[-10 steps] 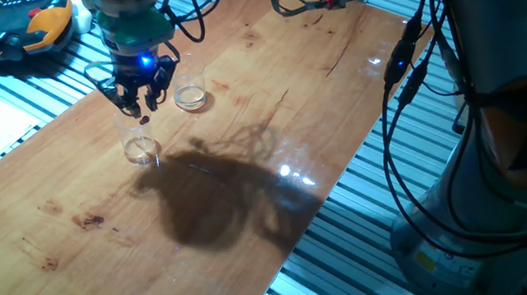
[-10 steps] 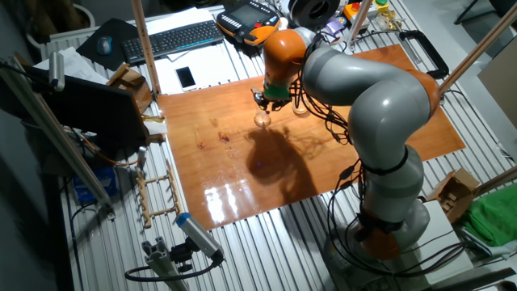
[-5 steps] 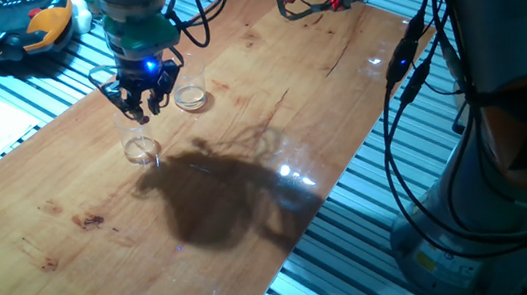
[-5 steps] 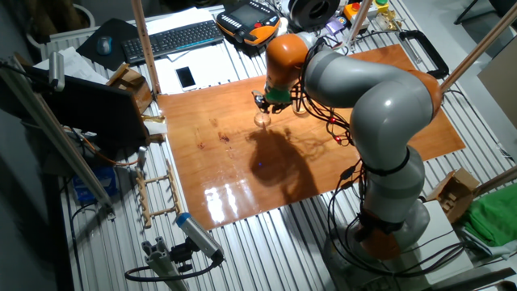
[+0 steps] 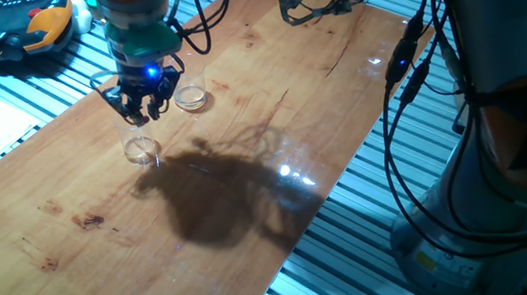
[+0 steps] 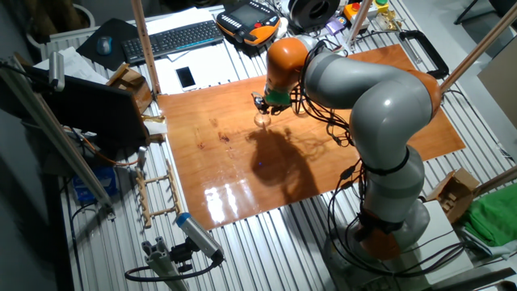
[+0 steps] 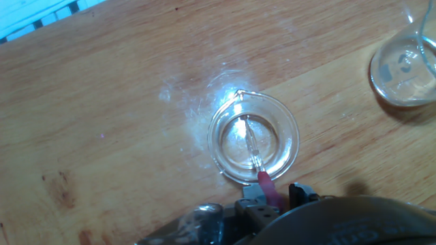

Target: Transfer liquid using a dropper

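Tool (image 5: 140, 104) is gripping dropper (image 7: 255, 153) by its red end, tip hanging inside cup (image 7: 253, 139) directly below, prob. for dispensing liquid; 2nd cup (image 7: 405, 68) sitting off to one side.

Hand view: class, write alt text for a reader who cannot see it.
Seen from above, a thin clear dropper with a magenta end points down into a small transparent cup on a wooden table. A second clear cup sits at the upper right edge.
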Action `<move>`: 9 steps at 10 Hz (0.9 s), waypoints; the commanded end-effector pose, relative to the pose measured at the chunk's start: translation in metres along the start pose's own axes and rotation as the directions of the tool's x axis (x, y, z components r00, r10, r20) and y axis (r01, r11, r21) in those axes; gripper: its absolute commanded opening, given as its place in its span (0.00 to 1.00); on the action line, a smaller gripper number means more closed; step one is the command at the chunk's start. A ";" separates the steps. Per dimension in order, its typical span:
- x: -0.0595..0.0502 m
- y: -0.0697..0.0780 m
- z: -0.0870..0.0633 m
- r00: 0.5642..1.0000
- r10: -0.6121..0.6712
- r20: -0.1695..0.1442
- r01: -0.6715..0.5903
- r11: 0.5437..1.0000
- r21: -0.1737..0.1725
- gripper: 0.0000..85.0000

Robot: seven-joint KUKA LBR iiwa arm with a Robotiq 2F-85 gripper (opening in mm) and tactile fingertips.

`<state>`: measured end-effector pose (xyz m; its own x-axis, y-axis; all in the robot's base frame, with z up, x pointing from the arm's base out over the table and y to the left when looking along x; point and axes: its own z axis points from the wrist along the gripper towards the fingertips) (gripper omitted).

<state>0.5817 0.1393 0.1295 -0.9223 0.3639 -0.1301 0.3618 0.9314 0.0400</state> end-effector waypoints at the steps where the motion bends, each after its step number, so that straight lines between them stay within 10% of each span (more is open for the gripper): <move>1: 0.001 0.000 0.002 1.000 0.000 0.000 0.000 1.000 -0.003 0.35; 9: 0.002 0.001 0.003 1.000 -0.010 0.000 0.010 1.000 -0.010 0.30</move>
<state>0.5807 0.1409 0.1262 -0.9257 0.3552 -0.1305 0.3516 0.9348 0.0499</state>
